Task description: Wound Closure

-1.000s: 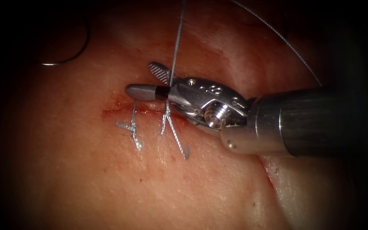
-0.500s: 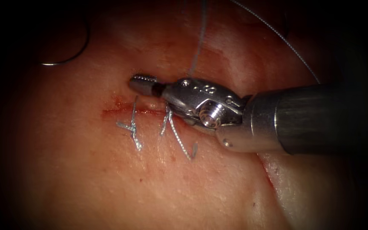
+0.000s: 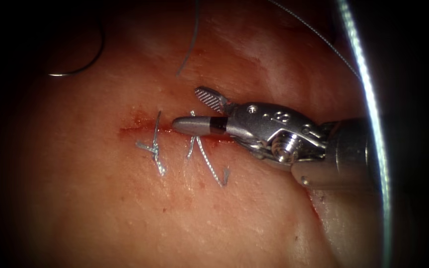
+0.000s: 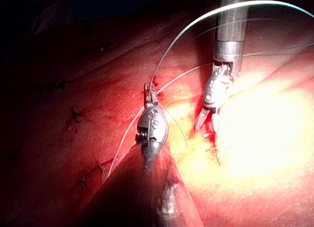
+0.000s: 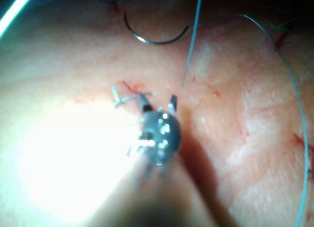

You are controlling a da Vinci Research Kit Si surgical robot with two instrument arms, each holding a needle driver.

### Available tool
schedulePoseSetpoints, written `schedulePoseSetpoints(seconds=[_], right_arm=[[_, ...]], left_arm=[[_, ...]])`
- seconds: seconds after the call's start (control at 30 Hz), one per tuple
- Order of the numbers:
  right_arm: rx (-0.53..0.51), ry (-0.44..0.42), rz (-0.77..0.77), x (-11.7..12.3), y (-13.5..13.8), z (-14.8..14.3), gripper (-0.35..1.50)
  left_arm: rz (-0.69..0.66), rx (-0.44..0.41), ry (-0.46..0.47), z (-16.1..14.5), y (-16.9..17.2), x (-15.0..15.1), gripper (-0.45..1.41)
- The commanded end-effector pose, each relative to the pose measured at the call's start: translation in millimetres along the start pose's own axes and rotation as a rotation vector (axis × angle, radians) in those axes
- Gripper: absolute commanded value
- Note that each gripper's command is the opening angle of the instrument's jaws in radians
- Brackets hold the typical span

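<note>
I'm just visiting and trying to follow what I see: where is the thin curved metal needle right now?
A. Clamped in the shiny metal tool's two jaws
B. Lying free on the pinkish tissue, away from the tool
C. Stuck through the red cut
B: the thin curved metal needle lies loose on the pinkish tissue, far from the right tool, whose open jaws hold nothing.

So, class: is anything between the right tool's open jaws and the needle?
Nothing visible: the right tool, holding nothing, faces bare tissue up to the needle, lying free upper-left of the cut. The left tool holds thread hanging nearby.
</note>
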Motion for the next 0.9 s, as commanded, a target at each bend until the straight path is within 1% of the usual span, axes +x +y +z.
schedulePoseSetpoints(seconds=[0.03, 0.17, 0.37, 0.4, 0.43, 0.5, 0.53, 0.6, 0.73, 0.8, 0.9], right_arm=[[-0.009, 0.001, 0.001, -0.7, 0.5, -0.7, 1.25], [-0.018, 0.004, 0.003, -1.1, 1.3, -3.1, 1.25], [-0.010, 0.002, 0.001, -1.2, 1.1, -4.0, 1.26], [-0.013, 0.003, 0.001, -1.2, 1.0, -4.0, 1.26], [-0.010, 0.002, 0.001, -1.3, 0.8, -4.0, 1.26], [-0.003, 0.000, 0.001, -1.3, 0.5, -4.1, 1.26], [0.000, -0.001, 0.000, -1.3, 0.3, -4.2, 1.26], [0.006, -0.002, 0.000, -1.4, 0.1, -4.2, 1.26], [0.012, -0.004, -0.001, -1.5, 0.0, -4.3, 1.26], [0.012, -0.004, -0.001, -1.5, 0.0, -4.3, 1.26], [0.018, -0.005, -0.002, -1.6, 0.0, -4.3, 1.28]], left_arm=[[0.006, -0.003, 0.003, -0.1, 0.2, -0.5, -0.45], [0.022, -0.018, 0.009, -4.3, 2.6, -1.0, -0.45], [0.044, -0.078, -0.008, -9.0, 6.2, -0.9, -0.45], [0.054, -0.090, -0.014, -9.6, 6.8, -0.9, -0.20], [0.036, -0.102, -0.030, -10.2, 7.5, -0.8, 0.05], [-0.030, -0.149, -0.089, -11.5, 9.2, -0.8, 0.71], [-0.053, -0.165, -0.113, -11.9, 9.9, -0.8, 0.91], [-0.129, -0.200, -0.156, -12.7, 11.3, -0.8, 1.15], [-0.272, -0.284, -0.184, -14.3, 13.4, -0.6, 1.18], [-0.358, -0.315, -0.185, -14.9, 13.7, -0.4, 1.18], [-0.470, -0.340, -0.197, -15.2, 13.8, -0.3, 1.18]])
